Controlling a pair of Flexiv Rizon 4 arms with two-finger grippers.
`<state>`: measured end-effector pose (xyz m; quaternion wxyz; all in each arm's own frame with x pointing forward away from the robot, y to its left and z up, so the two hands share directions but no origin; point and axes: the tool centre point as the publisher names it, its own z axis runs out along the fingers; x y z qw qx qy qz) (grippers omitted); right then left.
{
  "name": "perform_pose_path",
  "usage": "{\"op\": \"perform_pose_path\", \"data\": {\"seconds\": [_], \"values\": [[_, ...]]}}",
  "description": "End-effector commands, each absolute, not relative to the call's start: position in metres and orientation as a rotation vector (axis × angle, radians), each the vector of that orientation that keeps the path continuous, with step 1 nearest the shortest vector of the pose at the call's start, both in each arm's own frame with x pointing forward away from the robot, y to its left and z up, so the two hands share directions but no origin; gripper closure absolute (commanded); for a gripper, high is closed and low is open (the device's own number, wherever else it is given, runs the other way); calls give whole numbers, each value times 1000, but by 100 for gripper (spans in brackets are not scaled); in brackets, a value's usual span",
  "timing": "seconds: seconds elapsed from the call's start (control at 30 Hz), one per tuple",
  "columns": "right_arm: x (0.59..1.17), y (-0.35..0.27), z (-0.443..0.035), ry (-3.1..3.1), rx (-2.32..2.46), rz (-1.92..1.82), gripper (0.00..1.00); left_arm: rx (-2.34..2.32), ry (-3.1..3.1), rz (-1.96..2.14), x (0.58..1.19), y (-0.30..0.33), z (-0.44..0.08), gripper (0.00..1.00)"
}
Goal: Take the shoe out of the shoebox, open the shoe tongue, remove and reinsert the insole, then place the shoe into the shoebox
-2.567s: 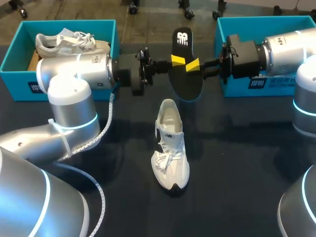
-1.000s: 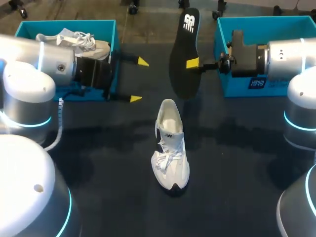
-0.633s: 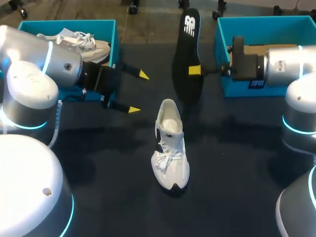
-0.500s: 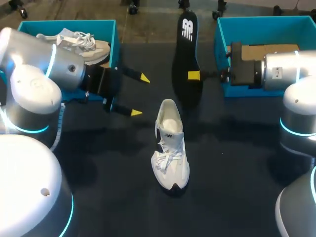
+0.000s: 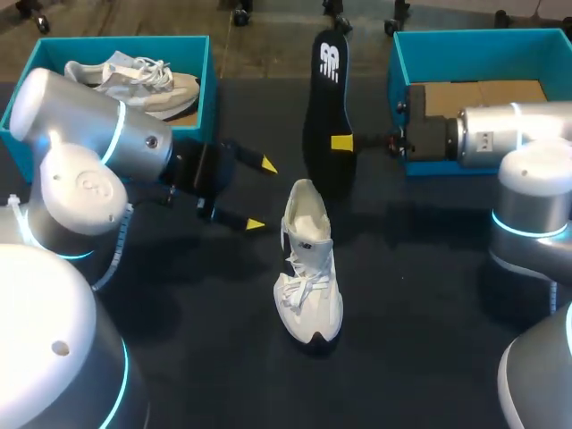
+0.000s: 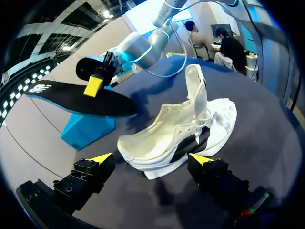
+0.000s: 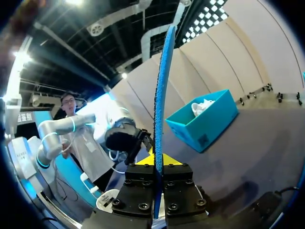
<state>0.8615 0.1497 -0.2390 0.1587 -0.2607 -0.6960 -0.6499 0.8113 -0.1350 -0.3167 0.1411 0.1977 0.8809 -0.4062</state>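
Head view | dark table [image 5: 429, 331] | white shoe [image 5: 307, 268] at centre | insole [image 5: 318, 116] above table

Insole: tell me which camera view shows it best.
Head view: the insole shows its whole dark face, gripped midway by the right end effector. The left wrist view shows it foreshortened, beyond the shoe. The right wrist view shows only its thin blue edge between that end effector's fingers.
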Motion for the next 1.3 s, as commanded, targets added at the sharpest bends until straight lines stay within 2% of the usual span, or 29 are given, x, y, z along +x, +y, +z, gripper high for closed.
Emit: {"op": "perform_pose_path", "data": {"seconds": [0.03, 0.57, 1.3], "values": [[862, 151, -239, -1992, -747, -1857, 100, 543, 2568, -1167, 814, -143, -331, 0], [876, 188, -264, -2027, -612, -1881, 100, 434, 2652, -1146, 817, -143, -357, 0], [855, 204, -284, -2023, -570, -1889, 100, 281, 2682, -1166, 824, -143, -352, 0]]}}
